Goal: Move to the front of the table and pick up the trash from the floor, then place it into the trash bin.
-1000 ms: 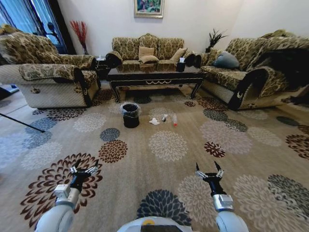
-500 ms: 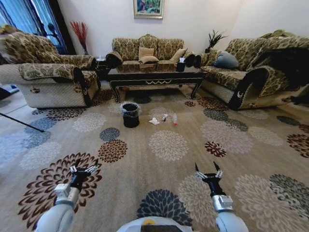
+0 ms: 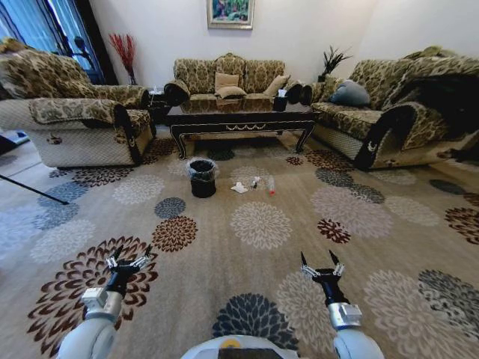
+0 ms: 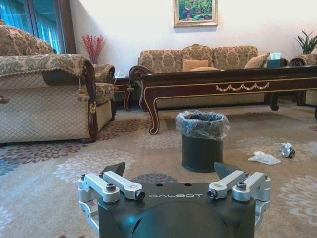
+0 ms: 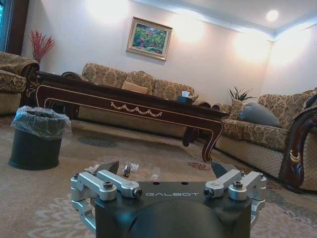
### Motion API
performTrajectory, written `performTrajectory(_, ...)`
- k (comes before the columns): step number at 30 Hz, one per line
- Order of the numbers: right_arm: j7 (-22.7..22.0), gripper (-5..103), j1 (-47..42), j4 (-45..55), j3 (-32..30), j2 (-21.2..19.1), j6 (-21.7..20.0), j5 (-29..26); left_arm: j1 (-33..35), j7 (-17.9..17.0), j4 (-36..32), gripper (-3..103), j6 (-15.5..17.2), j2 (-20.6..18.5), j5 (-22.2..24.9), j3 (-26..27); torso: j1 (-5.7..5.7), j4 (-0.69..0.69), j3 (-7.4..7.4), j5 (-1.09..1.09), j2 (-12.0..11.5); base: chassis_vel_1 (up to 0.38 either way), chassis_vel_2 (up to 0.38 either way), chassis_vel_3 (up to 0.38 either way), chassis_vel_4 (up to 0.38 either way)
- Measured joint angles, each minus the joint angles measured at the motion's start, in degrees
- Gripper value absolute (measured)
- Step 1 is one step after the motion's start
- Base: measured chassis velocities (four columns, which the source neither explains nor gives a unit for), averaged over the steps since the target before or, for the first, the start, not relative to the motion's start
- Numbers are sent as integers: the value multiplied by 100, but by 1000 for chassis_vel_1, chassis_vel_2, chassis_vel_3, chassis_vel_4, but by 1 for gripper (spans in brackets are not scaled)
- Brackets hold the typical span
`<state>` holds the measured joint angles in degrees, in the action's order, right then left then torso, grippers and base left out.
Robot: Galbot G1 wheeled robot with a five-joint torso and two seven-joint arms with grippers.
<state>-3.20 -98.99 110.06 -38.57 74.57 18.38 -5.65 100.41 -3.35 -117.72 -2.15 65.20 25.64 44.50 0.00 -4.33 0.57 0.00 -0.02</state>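
Head view. Table (image 3: pixel 239 118) straight ahead between the sofas; bin (image 3: pixel 202 178) on the floor (image 3: pixel 262 224) just before its front edge, trash (image 3: pixel 253 185) strewn just beside the bin on the robot's right: white tissue (image 3: pixel 239 188), small bottle (image 3: pixel 270 185). Compared with a second ago, carpet medallions sit practically unchanged in frame and both arms too (no camera shift, so the base not advancing, nor the objects moving). Approach judged not under way, nothing yet picked up. Left gripper (image 3: pixel 126 261) and right gripper (image 3: pixel 322 268) held low and forward, fingers spread, nothing between them. Broad open carpet ahead; sofas flanking well apart, corridor wide.

Left wrist view. Left gripper (image 4: pixel 171 171) spread wide, empty. Bin (image 4: pixel 201 141) dead ahead with liner over rim, tissue (image 4: pixel 264 157) beside it, table (image 4: pixel 233 85) behind. Nearest obstruction the armchair, off to the side.

Right wrist view. Right gripper (image 5: pixel 163 169) spread, empty. Bin (image 5: pixel 37 138) off to one side, bottle (image 5: pixel 155 174) past the fingers, table (image 5: pixel 133 104) beyond; its curved leg the edge to watch.
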Motion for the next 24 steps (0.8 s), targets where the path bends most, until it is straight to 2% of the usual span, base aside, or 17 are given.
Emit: performTrajectory(24,-17,100,-8,-35,75,27,43,119,-15,6,-29,100,7,-5,-14,-74,0,-1,23,0,0,-112,112,108,-110)
